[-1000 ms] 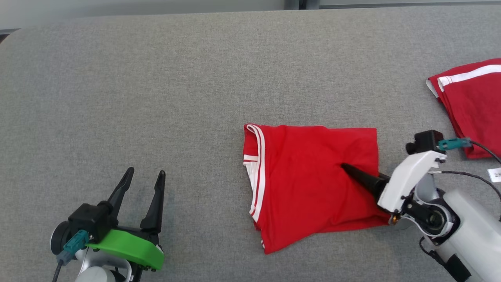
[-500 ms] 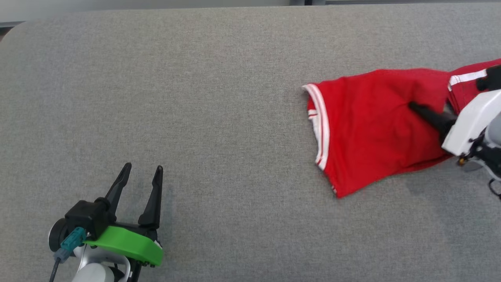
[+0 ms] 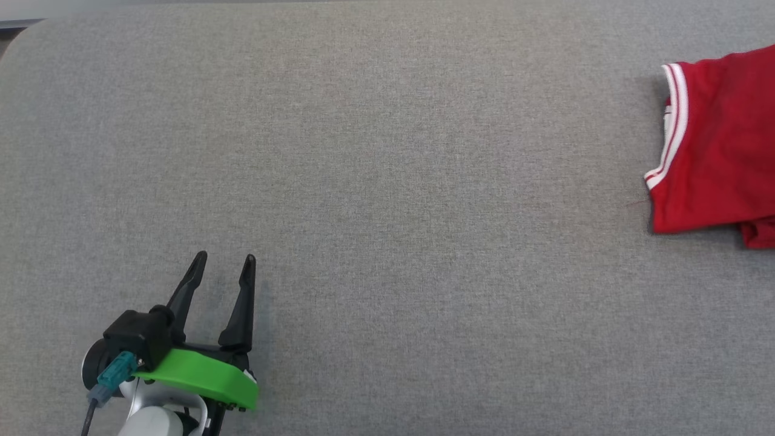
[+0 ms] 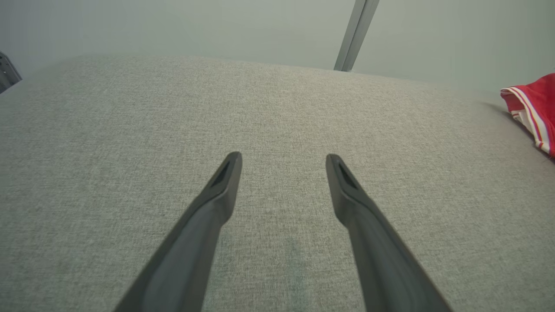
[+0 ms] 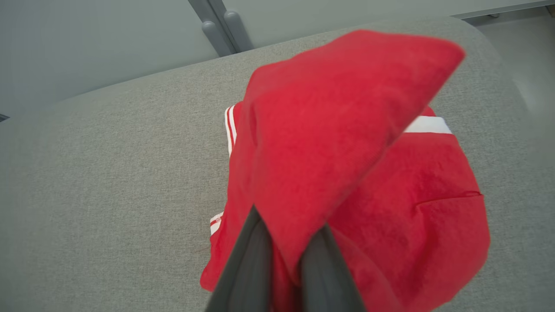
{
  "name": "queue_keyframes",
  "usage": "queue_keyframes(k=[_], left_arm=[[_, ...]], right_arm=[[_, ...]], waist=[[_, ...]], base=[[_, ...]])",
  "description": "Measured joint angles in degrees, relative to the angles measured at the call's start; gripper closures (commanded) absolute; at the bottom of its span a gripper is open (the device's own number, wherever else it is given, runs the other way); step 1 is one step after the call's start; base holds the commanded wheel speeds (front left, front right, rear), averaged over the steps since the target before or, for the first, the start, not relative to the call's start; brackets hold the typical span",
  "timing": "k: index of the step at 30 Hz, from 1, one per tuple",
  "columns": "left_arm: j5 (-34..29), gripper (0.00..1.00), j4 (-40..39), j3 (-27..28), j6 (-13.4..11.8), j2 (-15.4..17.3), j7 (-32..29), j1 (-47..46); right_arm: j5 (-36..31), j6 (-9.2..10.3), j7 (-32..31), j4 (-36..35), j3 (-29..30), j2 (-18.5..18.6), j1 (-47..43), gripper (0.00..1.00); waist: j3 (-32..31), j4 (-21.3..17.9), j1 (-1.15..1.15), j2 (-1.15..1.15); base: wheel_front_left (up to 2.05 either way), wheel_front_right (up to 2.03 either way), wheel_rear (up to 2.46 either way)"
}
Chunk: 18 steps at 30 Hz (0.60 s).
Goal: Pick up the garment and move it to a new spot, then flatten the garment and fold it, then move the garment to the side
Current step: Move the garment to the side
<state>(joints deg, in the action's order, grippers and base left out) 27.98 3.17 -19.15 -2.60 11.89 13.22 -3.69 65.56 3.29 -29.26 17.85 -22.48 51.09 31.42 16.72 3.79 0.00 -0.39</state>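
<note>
Hauling the garment right

On the grey pad [image 3: 363,151] I have the red garment [image 3: 714,139] at the far right edge, pinched in my right gripper [image 5: 287,227] so it lifts clear. My left gripper [image 3: 221,266] waits near left, jaws apart, out of the way.

Left fingers [image 3: 243,303] apart — right fingers [image 5: 248,268] together
</note>
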Motion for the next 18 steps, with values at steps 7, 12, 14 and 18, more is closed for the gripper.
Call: queue_keyframes(k=[7,12,14,18], left_arm=[[-0.09,0.0,-0.13,-2.16,0.13,-0.13,-0.67,-0.03],[-0.08,0.0,0.43,-2.78,0.14,-0.49,-0.81,-0.11],[-0.08,0.0,0.85,-2.65,0.14,-0.54,-0.81,-0.12],[0.02,0.0,1.3,-2.18,0.13,-0.78,-0.8,-0.15]], right_arm=[[-1.81,1.38,-3.05,1.98,0.0,5.52,0.0,1.0],[-3.85,1.44,-3.13,4.02,-0.09,7.86,0.01,0.9],[-6.15,1.9,-2.53,4.66,-0.47,8.25,0.01,0.11],[-13.21,2.66,1.77,6.3,-1.07,10.88,0.06,0.0]], waist=[[1.75,0.34,0.0,0.0],[3.09,1.05,0.0,0.0],[3.32,1.39,0.0,0.0],[3.69,1.67,0.0,0.0]], base=[[0.0,0.0,0.0],[0.0,0.0,0.0],[0.0,0.0,0.0],[0.0,0.0,0.0]])
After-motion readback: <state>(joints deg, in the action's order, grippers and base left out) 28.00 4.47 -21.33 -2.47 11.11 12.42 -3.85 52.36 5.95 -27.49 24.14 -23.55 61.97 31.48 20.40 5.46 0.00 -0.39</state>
